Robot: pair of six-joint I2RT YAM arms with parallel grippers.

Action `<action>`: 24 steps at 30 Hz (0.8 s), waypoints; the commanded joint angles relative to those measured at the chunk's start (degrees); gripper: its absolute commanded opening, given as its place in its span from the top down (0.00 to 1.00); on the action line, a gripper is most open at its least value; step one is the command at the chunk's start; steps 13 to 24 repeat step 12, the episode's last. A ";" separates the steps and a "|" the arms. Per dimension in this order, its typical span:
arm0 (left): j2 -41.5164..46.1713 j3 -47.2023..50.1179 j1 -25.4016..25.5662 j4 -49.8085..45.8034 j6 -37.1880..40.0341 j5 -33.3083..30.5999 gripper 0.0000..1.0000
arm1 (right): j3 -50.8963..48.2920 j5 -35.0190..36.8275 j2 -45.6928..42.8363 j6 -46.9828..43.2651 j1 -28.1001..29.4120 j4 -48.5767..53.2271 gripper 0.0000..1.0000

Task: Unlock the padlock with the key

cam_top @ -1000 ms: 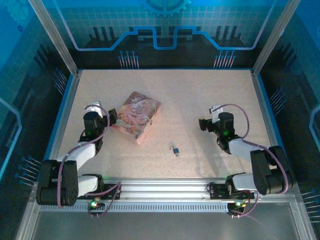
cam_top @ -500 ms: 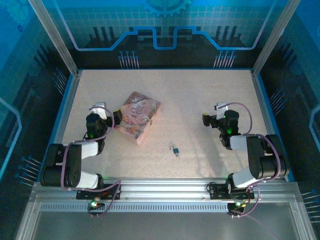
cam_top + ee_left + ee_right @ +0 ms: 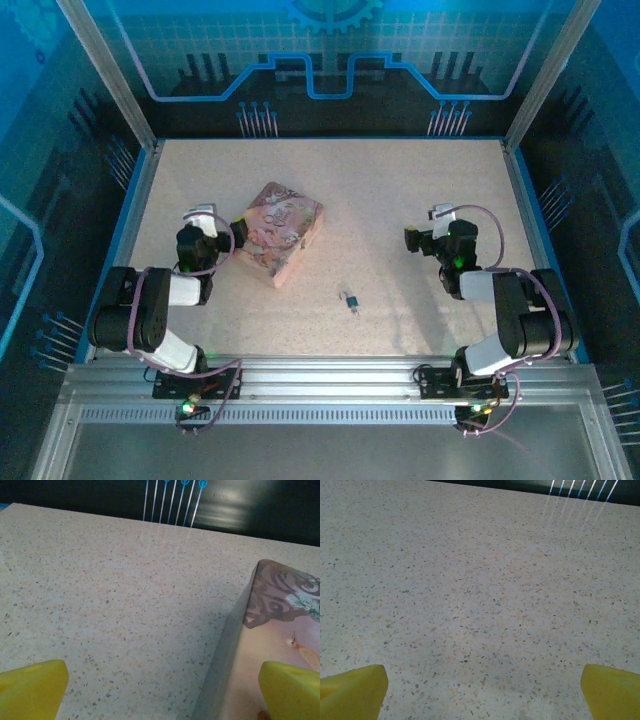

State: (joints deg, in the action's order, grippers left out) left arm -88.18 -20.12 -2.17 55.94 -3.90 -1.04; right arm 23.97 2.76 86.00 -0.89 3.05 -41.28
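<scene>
While both jaws gape wide & empty, L gripper [image 3: 235, 237] sits at box [image 3: 282, 230] edge, R gripper [image 3: 410, 243] well apart from padlock [image 3: 349, 298].

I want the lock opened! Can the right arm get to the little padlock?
Probably yes. The right gripper is open and empty, with just bare table between it and the padlock. The pink box sits away by the left gripper.
</scene>
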 commanded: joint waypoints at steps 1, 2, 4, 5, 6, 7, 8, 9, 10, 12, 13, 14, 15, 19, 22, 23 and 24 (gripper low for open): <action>-0.45 -0.74 0.16 -1.54 1.66 -0.91 0.01 | 0.88 0.53 0.22 0.25 0.53 -1.79 0.00; -0.41 -0.71 0.20 -1.51 1.74 -0.97 0.01 | 0.89 0.56 0.22 0.24 0.53 -1.79 0.00; -0.41 -0.71 0.16 -1.46 1.70 -0.98 0.01 | 0.88 0.53 0.22 0.19 0.52 -1.79 0.00; -0.49 -0.75 0.19 -1.45 1.70 -0.89 0.01 | 0.91 0.53 0.23 0.26 0.51 -1.79 0.00; -0.48 -0.63 0.24 -1.43 1.71 -0.86 0.01 | 0.91 0.50 0.22 0.23 0.46 -1.71 0.00; -0.48 -0.63 0.18 -1.45 1.70 -0.89 0.01 | 1.05 0.37 0.22 0.23 0.39 -1.62 0.00; -0.42 -0.63 0.19 -1.41 1.70 -0.74 0.01 | 1.07 0.42 0.22 0.22 0.38 -1.62 0.00; -0.44 -0.71 0.21 -1.45 1.84 -0.62 0.01 | 1.05 0.40 0.22 0.19 0.40 -1.61 0.00; -0.42 -0.75 0.24 -1.47 1.79 -0.59 0.01 | 1.04 0.38 0.22 0.24 0.42 -1.61 0.00; -0.42 -0.74 0.18 -1.46 1.79 -0.63 0.01 | 0.96 0.41 0.22 0.24 0.38 -1.61 0.00; -0.42 -0.74 0.18 -1.46 1.79 -0.63 0.01 | 0.96 0.41 0.22 0.24 0.38 -1.61 0.00; -0.42 -0.74 0.18 -1.46 1.79 -0.63 0.01 | 0.96 0.41 0.22 0.24 0.38 -1.61 0.00; -0.42 -0.74 0.18 -1.46 1.79 -0.63 0.01 | 0.96 0.41 0.22 0.24 0.38 -1.61 0.00; -0.42 -0.74 0.18 -1.46 1.79 -0.63 0.01 | 0.96 0.41 0.22 0.24 0.38 -1.61 0.00; -0.42 -0.74 0.18 -1.46 1.79 -0.63 0.01 | 0.96 0.41 0.22 0.24 0.38 -1.61 0.00; -0.42 -0.74 0.18 -1.46 1.79 -0.63 0.01 | 0.96 0.41 0.22 0.24 0.38 -1.61 0.00; -0.42 -0.74 0.18 -1.46 1.79 -0.63 0.01 | 0.96 0.41 0.22 0.24 0.38 -1.61 0.00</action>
